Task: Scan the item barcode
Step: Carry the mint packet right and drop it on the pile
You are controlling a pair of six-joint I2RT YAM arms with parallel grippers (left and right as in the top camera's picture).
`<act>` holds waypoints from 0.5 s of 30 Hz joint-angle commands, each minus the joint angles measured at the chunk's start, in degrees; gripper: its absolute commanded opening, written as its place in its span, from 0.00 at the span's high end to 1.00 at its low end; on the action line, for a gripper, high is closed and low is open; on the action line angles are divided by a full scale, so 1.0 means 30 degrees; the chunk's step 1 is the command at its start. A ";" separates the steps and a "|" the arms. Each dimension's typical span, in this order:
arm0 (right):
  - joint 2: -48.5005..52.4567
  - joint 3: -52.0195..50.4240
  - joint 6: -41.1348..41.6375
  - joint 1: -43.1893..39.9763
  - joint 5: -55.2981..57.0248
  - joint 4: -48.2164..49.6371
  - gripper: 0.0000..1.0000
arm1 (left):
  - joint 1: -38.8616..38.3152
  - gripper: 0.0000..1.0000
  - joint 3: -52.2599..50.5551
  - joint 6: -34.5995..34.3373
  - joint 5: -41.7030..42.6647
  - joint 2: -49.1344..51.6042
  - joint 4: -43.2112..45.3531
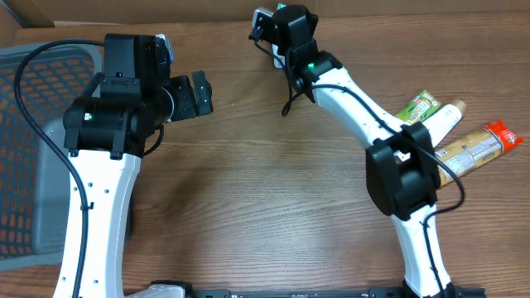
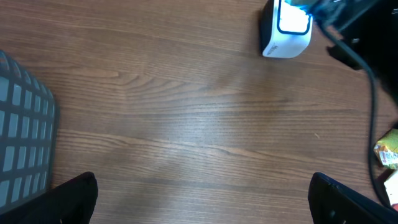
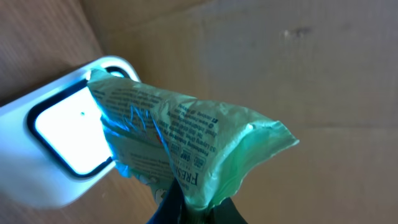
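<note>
The right gripper (image 3: 196,210) is pressed together on the lower corner of a green packet (image 3: 180,140); its dark fingers (image 3: 166,208) pinch the thin plastic at the bottom edge of the right wrist view. The packet is crumpled and stands up from the grip. Its printed side lies against the lit window of the white scanner (image 3: 56,146), and blue light falls on the film there. Whether a barcode faces the window I cannot tell. From overhead, this arm reaches to the far edge of the table (image 1: 248,199), where the scanner stands.

The left gripper (image 2: 205,208) is spread wide and holds nothing. Its two dark fingertips (image 2: 74,199) show only in the lower corners of its view, above bare wood. A grey basket (image 1: 33,149) is on the left side of the table. Near the right edge lie another green pouch (image 1: 416,108), a cream tube (image 1: 450,114) and a long pack with an orange end (image 1: 480,142), close together.
</note>
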 commanded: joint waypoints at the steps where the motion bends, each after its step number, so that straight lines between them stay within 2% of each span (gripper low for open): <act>1: -0.3927 0.0328 0.3271 -0.0080 -0.0284 -0.1508 0.96 | -0.0029 0.00 0.0175 0.0219 0.0058 0.0029 0.0000; 5: -0.6535 0.0328 0.7664 -0.0823 -0.2455 -0.5719 0.96 | -0.0029 0.00 0.0175 0.0219 0.0058 0.0029 0.0000; 8: -0.8531 0.0328 1.0972 -0.1960 -0.5967 -0.9668 0.96 | -0.0029 0.01 0.0175 0.0219 0.0058 0.0029 0.0000; 13: -1.0819 0.0328 1.5577 -0.5515 -1.2968 -1.6604 0.96 | -0.0029 0.00 0.0175 0.0219 0.0058 0.0029 0.0000; 15: -1.0979 0.0328 1.6852 -0.7016 -1.4316 -1.8637 0.96 | -0.0029 0.01 0.0175 0.0219 0.0058 0.0029 0.0000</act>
